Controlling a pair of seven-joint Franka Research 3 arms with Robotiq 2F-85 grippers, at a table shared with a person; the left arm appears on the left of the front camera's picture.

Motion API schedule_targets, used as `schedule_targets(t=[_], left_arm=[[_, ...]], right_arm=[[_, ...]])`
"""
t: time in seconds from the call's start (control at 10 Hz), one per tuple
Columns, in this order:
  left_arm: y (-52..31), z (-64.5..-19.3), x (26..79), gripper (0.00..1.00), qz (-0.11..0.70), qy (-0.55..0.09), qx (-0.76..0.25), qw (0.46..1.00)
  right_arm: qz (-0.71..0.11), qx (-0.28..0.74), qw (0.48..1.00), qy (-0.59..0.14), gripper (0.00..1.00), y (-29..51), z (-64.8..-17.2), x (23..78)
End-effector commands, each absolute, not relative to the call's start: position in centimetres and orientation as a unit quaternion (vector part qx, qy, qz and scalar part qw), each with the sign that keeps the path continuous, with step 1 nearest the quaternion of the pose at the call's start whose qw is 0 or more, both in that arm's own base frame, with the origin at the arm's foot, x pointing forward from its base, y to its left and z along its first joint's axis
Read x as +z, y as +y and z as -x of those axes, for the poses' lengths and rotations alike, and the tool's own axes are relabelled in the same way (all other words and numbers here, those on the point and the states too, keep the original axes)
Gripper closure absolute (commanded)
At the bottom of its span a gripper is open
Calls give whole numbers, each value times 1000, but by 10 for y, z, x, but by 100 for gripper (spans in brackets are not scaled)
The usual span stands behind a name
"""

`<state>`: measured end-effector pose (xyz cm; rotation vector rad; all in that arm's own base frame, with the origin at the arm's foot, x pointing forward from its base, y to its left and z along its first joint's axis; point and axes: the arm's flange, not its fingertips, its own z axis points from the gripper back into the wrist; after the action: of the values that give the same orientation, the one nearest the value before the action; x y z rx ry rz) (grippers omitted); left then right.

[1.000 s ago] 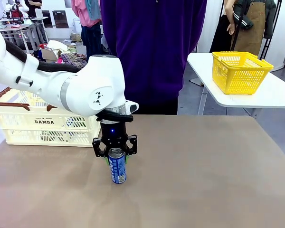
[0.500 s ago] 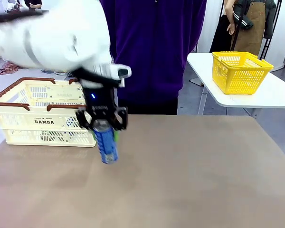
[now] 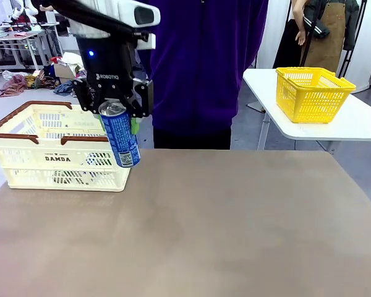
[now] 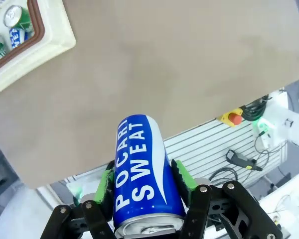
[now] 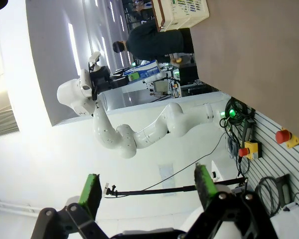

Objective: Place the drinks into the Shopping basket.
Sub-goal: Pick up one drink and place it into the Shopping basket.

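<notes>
Lifted clear of the table (image 3: pixel 235 223) where it stood a second ago, the blue can (image 3: pixel 120 137) now hangs in the air, carried up and toward the robot's left by the left gripper (image 3: pixel 113 111). We see the jaws closed on the can just below its silver top, one green pad (image 3: pixel 135 125) showing at its side; the can tilts slightly, its base well above the tabletop.

It hangs in front of the near right corner of the Shopping basket (image 3: pixel 25 158) — whether it is over the brown rim or just short of it we cannot tell from the front. The basket sits at the table's left side, close to the left edge, with the person in purple (image 3: pixel 201 68) standing at the far edge behind the gripper. To the right the brown surface lies open all the way across. A yellow mesh basket (image 3: pixel 313 93) stands on a separate white table (image 3: pixel 358 127), well apart.

From the left wrist, we look down the can (image 4: pixel 142 172), held between both pads, to the tabletop below; the basket's corner (image 4: pixel 37 42) shows at upper left with a green can (image 4: pixel 17 17) and another blue one (image 4: pixel 15 36) inside.

In its own wrist view the right gripper (image 5: pixel 147 191) stands wide apart and holds nothing, off the table's near edge.
</notes>
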<state>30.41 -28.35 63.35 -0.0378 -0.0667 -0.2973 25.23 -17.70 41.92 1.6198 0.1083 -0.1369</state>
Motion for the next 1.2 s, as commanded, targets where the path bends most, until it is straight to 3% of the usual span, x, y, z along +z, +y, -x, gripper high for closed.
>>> schedule_targets(t=[0.0, 0.5, 0.7, 0.9, 1.1], left_arm=[[-282, -316, 615, 100, 13, -5, -143, 990], [-285, -320, 608, 100, 12, -1, -144, 989], [-237, -359, 653, 100, 25, -31, -101, 994], [-175, -386, 691, 100, 66, -78, -130, 986], [-111, -419, 708, 100, 58, -103, -125, 985]], right_arm=[[-726, -68, 682, 55, 0, -176, -252, 424], [-726, -68, 682, 55, 0, -176, -252, 424], [-726, -68, 682, 55, 0, -176, -252, 424], [-726, -68, 682, 55, 0, -176, -252, 424], [-726, -68, 682, 55, 0, -176, -252, 424]])
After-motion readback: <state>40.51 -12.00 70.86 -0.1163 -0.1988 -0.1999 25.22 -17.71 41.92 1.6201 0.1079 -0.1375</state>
